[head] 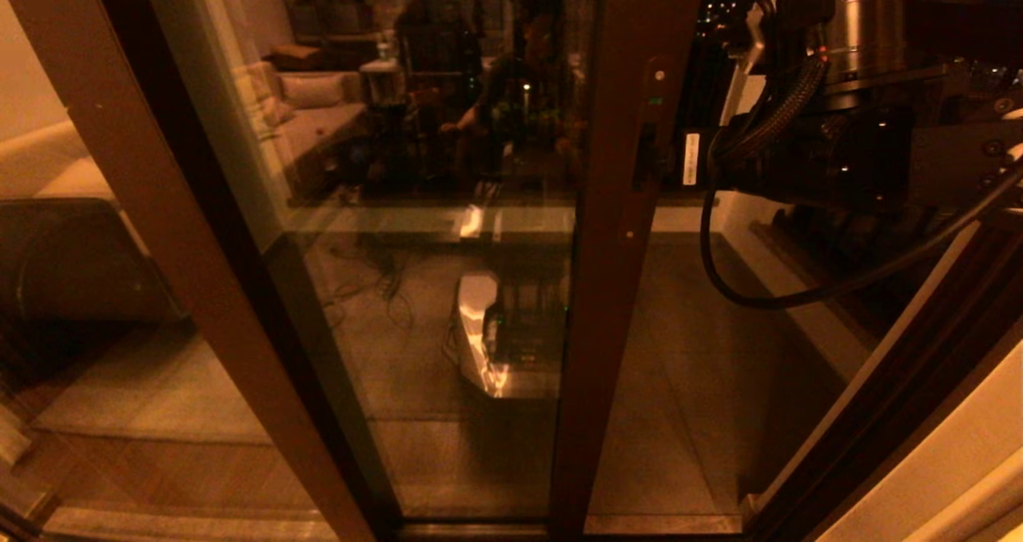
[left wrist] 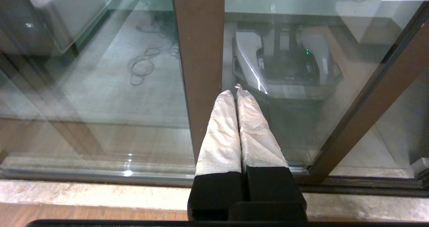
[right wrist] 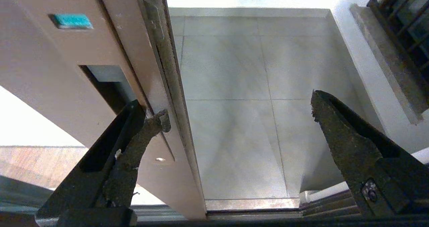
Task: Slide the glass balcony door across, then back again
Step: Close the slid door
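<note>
The glass balcony door (head: 415, 230) fills the middle of the head view, its brown upright rail (head: 611, 286) standing just right of centre and running from twelve o'clock down to six o'clock. To the right of that rail lies an open gap onto the tiled balcony floor (right wrist: 234, 86), so the door stands partly slid aside. The handle slot (right wrist: 107, 83) sits at about nine o'clock in the right wrist view, with a small green tab (right wrist: 72, 21) above it toward eleven o'clock. The right gripper (right wrist: 238, 109) is spread wide: one finger (right wrist: 147, 126) touches the rail's edge just beside the slot, the other hangs well apart over the floor at three o'clock. The left gripper (left wrist: 236, 93) is pressed fully together, its wrapped fingers (left wrist: 221, 133) pointing at the lower part of a brown frame post (left wrist: 201, 53) near the bottom track (left wrist: 100, 176), touching nothing.
</note>
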`<state>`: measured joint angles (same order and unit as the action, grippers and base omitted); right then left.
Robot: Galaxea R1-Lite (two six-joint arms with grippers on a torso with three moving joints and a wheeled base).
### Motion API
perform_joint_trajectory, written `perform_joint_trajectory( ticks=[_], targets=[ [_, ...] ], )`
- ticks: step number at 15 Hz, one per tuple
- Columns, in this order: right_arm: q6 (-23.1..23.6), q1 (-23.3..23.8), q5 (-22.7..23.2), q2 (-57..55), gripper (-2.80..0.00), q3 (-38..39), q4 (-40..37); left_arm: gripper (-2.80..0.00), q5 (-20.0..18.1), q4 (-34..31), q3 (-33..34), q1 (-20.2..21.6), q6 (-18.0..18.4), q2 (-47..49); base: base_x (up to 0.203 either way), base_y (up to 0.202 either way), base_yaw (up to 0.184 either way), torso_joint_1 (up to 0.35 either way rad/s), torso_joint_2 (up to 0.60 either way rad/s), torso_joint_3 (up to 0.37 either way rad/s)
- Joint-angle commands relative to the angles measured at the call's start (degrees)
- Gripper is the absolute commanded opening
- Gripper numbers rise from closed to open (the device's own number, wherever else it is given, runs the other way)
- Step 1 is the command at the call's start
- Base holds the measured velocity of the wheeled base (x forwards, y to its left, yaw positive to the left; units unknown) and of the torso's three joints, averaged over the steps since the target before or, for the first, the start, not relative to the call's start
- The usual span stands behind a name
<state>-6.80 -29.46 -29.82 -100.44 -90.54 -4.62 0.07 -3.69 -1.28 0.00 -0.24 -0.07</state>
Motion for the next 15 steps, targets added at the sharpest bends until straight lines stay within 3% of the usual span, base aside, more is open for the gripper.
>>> perform_joint_trajectory(
  ticks=[1, 15],
  targets=[
    [0.0, -0.1, 0.0, 0.7, 0.00, 0.0, 0.0, -2.80, 0.0, 0.0, 0.0, 0.0, 0.0, 0.0, 0.000, 0.000, 0.000, 0.000, 0.00, 0.000],
    [0.0, 0.6, 0.0, -4.2, 0.00, -1.8, 0.6, -2.80, 0.0, 0.0, 0.0, 0.0, 0.0, 0.0, 0.000, 0.000, 0.000, 0.000, 0.00, 0.000]
  ],
)
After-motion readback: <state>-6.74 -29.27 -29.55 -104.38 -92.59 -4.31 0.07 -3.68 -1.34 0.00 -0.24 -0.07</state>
